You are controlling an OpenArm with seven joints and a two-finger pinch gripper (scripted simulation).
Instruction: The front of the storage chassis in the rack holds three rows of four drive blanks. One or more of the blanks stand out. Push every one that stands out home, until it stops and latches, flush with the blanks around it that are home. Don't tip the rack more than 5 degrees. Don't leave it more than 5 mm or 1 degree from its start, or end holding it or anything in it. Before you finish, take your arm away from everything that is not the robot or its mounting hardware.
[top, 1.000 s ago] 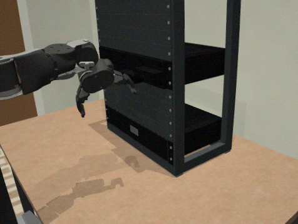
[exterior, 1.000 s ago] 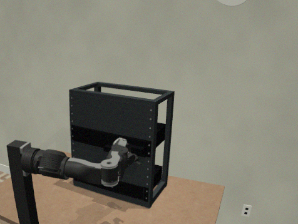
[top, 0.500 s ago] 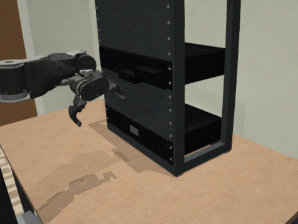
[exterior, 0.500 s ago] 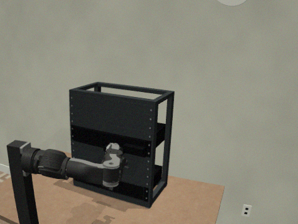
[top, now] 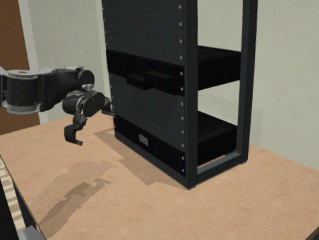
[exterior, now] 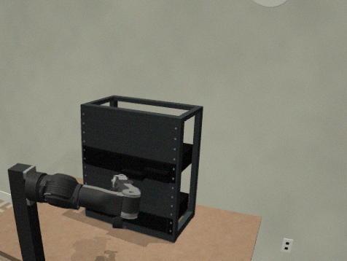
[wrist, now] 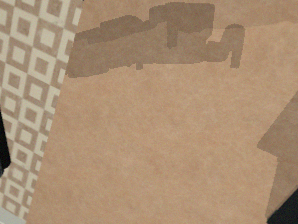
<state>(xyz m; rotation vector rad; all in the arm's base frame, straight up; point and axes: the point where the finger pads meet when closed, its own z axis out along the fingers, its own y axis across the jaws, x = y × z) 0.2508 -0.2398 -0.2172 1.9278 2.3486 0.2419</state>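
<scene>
The fingers (top: 94, 129) are held wide apart below the storage chassis (top: 115, 65) (exterior: 95, 157), perhaps so its protruding blanks (top: 142, 80) (exterior: 143, 173) can be approached.

Rack (top: 192, 127) top cut off above the bench's far edge, top view. Chassis (top: 117, 64) (exterior: 100, 156) rows too dark to count. Arm (exterior: 102, 200) hides the rack's lower front.

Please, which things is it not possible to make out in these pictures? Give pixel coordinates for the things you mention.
- Storage chassis (top: 117, 65) (exterior: 96, 154) front, top and exterior views: too dark to separate all the blanks.
- Lower black unit (top: 161, 149) (exterior: 154, 223), exterior view: its front is partly behind the arm (exterior: 98, 198).
- Rack (top: 191, 134) (exterior: 178, 182) top, top view: cut off by the picture edge.
</scene>
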